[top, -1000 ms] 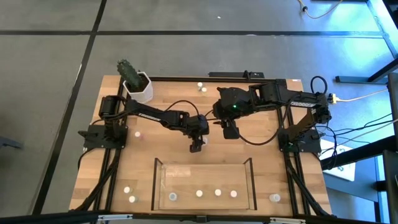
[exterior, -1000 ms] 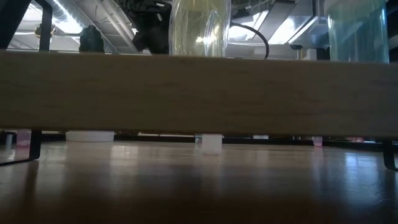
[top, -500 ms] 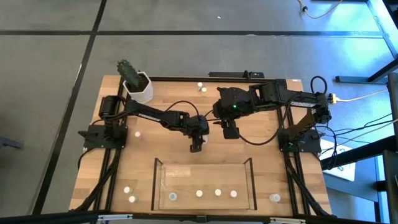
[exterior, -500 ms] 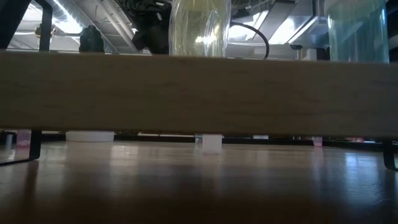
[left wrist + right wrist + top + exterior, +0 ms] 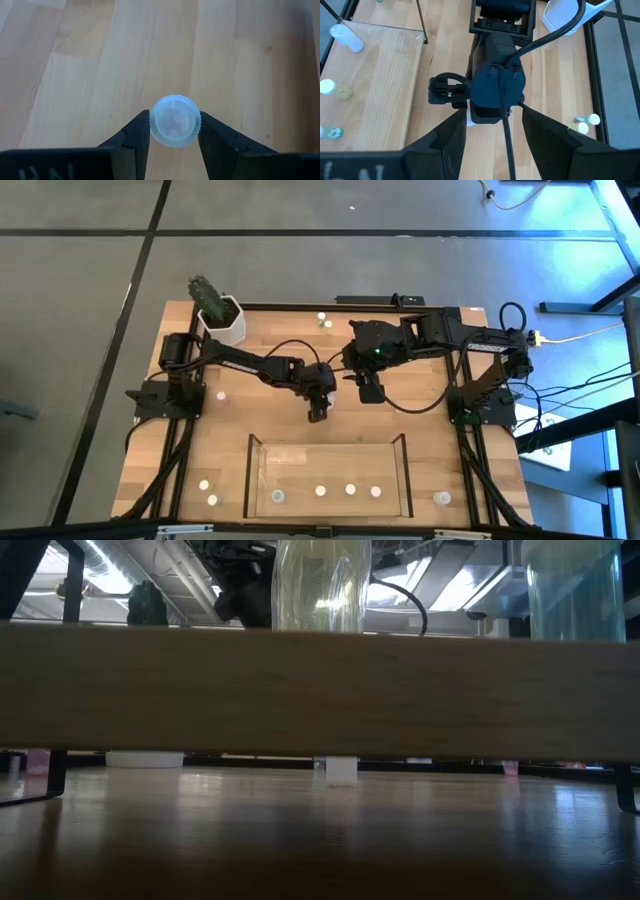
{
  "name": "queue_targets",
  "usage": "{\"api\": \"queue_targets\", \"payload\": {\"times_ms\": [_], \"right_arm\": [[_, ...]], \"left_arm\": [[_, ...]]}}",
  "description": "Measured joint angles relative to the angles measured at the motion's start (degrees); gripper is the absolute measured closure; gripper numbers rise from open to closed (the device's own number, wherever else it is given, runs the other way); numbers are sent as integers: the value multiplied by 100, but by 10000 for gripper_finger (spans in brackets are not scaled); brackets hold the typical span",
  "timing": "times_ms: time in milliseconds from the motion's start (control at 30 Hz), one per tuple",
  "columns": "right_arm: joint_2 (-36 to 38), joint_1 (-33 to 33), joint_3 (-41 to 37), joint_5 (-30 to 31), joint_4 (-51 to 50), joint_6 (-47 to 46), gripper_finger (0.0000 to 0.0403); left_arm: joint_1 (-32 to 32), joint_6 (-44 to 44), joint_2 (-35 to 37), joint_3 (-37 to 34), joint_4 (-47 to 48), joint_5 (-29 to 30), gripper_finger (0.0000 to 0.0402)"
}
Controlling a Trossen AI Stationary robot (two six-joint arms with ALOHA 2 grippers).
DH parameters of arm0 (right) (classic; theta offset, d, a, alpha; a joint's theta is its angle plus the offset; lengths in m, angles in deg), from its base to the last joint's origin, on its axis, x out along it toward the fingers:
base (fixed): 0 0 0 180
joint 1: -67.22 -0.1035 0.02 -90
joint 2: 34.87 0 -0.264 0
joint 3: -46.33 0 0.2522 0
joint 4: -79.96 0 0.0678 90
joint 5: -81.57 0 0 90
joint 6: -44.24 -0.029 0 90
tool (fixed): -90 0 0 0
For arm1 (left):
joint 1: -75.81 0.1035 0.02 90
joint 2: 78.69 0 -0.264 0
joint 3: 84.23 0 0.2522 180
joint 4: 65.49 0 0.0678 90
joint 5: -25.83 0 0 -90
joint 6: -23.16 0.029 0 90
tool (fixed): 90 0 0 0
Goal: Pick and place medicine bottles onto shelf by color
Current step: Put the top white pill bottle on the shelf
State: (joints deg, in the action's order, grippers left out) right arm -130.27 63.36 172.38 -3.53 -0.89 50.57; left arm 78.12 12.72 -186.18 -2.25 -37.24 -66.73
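Note:
A small medicine bottle with a pale ribbed cap (image 5: pixel 175 121) stands upright at the table's middle. My left gripper (image 5: pixel 318 414) is shut on it, slanting down. My right gripper (image 5: pixel 370 392) hangs open higher up, just right of it; nothing is between its fingers (image 5: pixel 493 112), and the left wrist shows below them. The shelf (image 5: pixel 250 470), a clear-walled tray with a wood floor, lies near the front edge with several bottles standing in it, such as one bottle (image 5: pixel 350 490). Loose bottles stand at the far edge (image 5: pixel 322 319) and at the front left (image 5: pixel 204 484). My left gripper pinches the bottle's round cap (image 5: pixel 153 125) between its two fingers, one on each side of the rim. The fingers come slanting down from the table's left. The bottle sits upright, cap up; whether its base rests on the table is hidden by the cap.
A white pot with a cactus (image 5: pixel 220 315) stands at the far left corner. Another bottle (image 5: pixel 441 498) stands right of the shelf, and a pinkish one (image 5: pixel 221 394) by the left arm's base. In the low view the table top shows below the shelf's wooden edge (image 5: pixel 320 690).
My left gripper has stayed in place, rolled a little about its own line, and drawn its fingers in on the bottle. In the high view the white bottle first showed beside the fingers and still does now.

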Motion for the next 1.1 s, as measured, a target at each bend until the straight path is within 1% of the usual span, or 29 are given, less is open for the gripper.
{"api": "queue_targets", "payload": {"times_ms": [200, 333, 500, 700, 900, 1100], "right_arm": [[0, 0, 4, 0, 0, -2, 207], [0, 0, 4, 0, 11, 0, 207], [0, -2, 4, 1, 52, 0, 207], [0, -2, 4, 1, 149, 0, 207], [0, -2, 4, -1, 253, -1, 207], [0, -2, 4, 0, 326, -2, 207]], "left_arm": [[8, -10, 262, -3, 219, 38, 272], [8, -15, 529, -4, 587, 67, 272], [4, -138, 1022, -2, 1071, 229, 272], [-26, -297, 1793, -2, 1595, 529, 272], [-300, -307, 2545, -2, 2337, 802, 272], [-742, -439, 2967, -2, 2873, 830, 273]]}}
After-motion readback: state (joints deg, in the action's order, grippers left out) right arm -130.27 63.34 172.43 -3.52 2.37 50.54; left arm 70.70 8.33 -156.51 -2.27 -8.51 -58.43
